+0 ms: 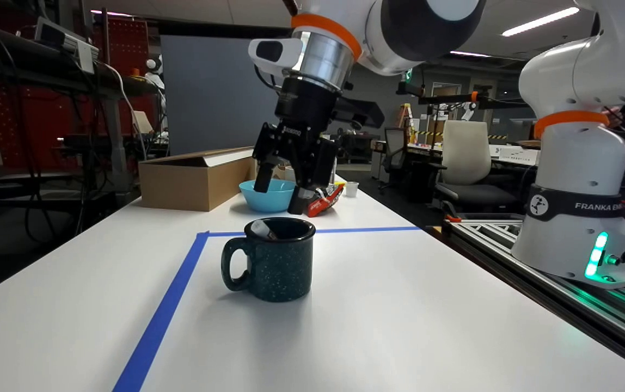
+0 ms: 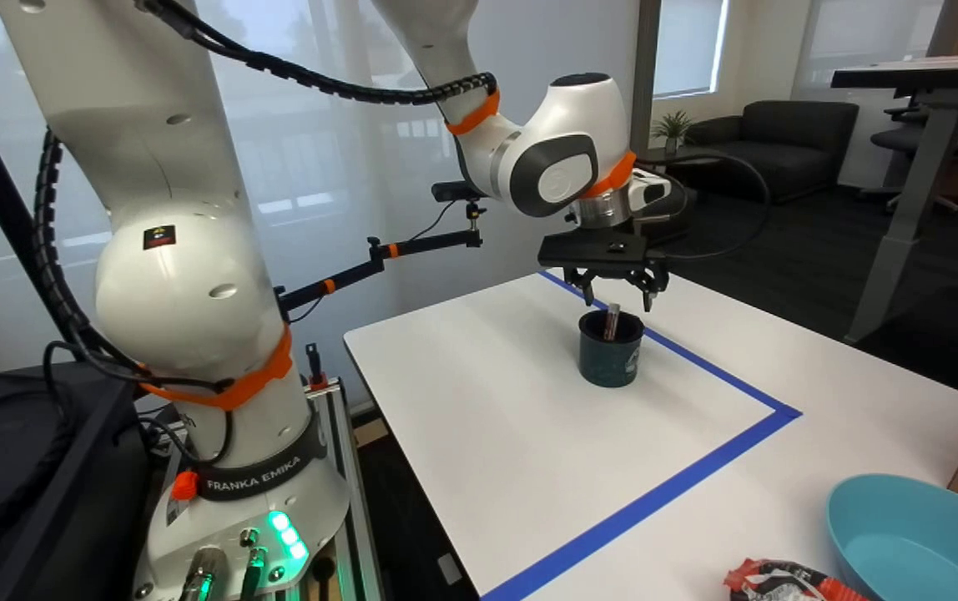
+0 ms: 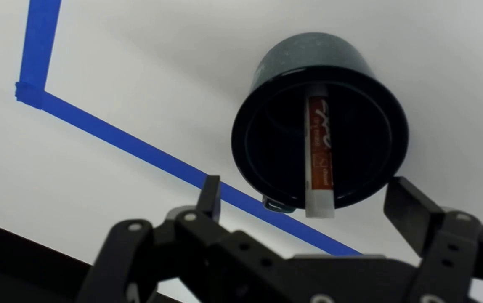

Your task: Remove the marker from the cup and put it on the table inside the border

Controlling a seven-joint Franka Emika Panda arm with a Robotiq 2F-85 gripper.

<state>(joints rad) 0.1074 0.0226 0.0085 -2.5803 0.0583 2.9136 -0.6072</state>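
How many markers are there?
1. The marker is inside the cup, leaning, with its pale end up near the top. It's dark in there, so another, shorter one might be hidden.

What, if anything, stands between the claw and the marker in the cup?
Nothing visible stands between the open claw and the pale end of the marker. The cup surrounds the marker's lower part.

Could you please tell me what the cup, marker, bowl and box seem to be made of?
The cup is probably enamelled metal, perhaps glazed ceramic: dark, glossy and pale-speckled.
The marker is likely plastic, with a smooth pale end and printed label.
The bowl seems plastic, going by its smooth, even light blue.
The box looks like cardboard, with matte, plain brown sides.
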